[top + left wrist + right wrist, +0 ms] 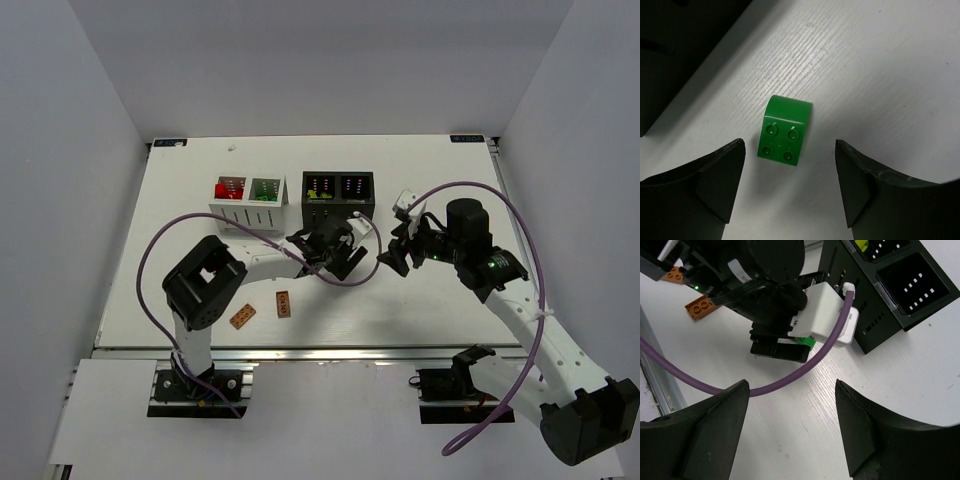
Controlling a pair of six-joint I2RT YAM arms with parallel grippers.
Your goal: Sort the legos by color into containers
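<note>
Green lego (785, 131) is lying on the desk (880, 75) inside the wide-spread left gripper (790, 177), probably lining up a grasp, while the right gripper (790, 425) is hovering open, empty.

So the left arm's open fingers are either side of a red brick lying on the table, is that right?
Not quite: the brick is green, not red. The left wrist view shows it lying on the table between the left arm's open fingers, untouched.
</note>
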